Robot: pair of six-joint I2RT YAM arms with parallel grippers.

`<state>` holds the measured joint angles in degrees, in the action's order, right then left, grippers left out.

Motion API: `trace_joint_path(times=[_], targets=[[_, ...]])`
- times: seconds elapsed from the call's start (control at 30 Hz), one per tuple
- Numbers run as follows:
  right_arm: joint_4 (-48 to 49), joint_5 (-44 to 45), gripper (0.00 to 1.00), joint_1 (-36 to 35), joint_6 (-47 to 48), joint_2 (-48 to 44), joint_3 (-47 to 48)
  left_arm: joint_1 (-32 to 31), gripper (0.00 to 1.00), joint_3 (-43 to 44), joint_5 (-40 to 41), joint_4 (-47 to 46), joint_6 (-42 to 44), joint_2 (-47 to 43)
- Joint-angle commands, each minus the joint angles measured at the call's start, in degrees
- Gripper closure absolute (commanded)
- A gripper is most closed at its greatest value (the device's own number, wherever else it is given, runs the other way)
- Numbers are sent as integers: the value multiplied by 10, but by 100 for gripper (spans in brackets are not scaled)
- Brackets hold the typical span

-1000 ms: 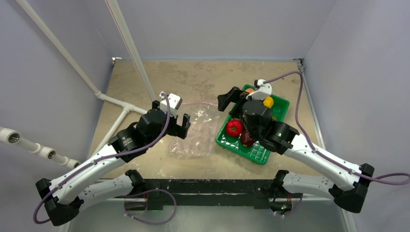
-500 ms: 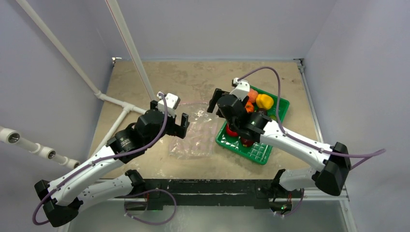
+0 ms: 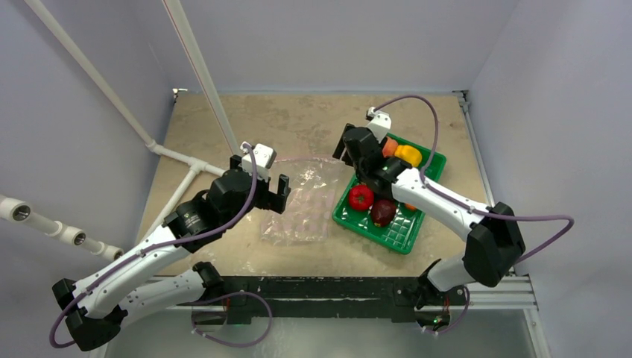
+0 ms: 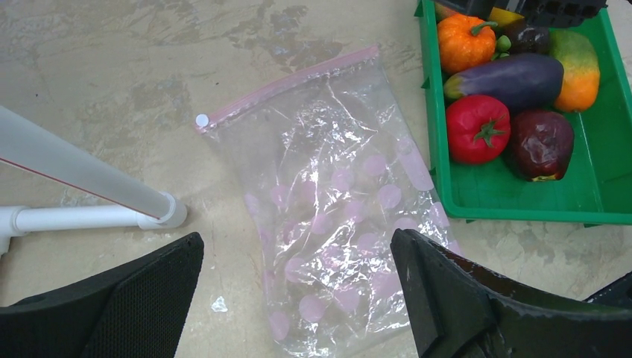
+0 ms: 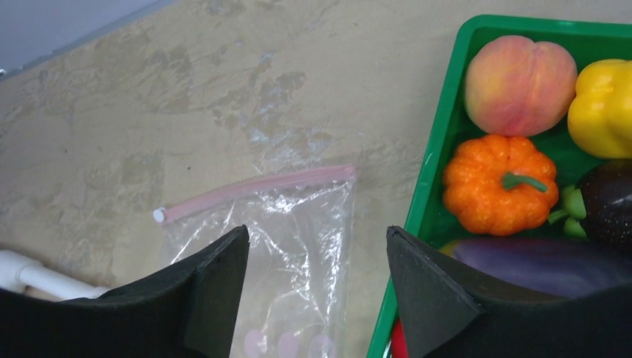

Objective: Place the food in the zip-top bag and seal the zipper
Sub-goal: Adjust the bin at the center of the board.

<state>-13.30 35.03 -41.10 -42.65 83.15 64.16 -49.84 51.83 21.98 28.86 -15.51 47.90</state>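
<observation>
The zipper (image 5: 257, 186) lies at 9 o'clock from the right gripper (image 5: 314, 242) — the nearer one, jaws apart and empty — its strip running roughly 9 to 3.

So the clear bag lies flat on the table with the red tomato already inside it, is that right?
Not quite: the red tomato sits in the green tray, as the left wrist view shows; the clear bag does lie flat on the table.
</observation>
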Motion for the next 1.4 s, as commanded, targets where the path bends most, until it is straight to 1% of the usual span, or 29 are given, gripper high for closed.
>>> trace_joint_path(times=[0.0, 0.2, 0.53, 0.83, 0.97, 1.07, 1.17, 1.3, 1.37], targets=[[42, -13, 32, 27, 10, 15, -4, 1, 1, 0, 14, 0, -3, -9], [53, -25, 37, 48, 8, 52, -9, 1, 2, -1, 14, 0, -1, -8], [54, -29, 39, 59, -11, 97, -43, 2, 2, 0, 10, 0, 1, -14], [54, -24, 44, 63, -19, 146, -28, 1, 2, 1, 6, 1, 2, -16], [50, -19, 48, 64, -18, 159, -25, 2, 2, -1, 6, 1, 3, -17], [49, -17, 55, 63, -18, 166, -27, 2, 2, -1, 7, 1, 3, -18], [42, -13, 69, 63, -21, 166, -29, 2, 2, -1, 7, 1, 4, -18], [37, -11, 82, 64, -17, 153, -32, 2, 2, -1, 10, 2, 5, -17], [37, -6, 93, 63, -10, 145, -32, 2, 2, 0, 10, 2, 4, -18]])
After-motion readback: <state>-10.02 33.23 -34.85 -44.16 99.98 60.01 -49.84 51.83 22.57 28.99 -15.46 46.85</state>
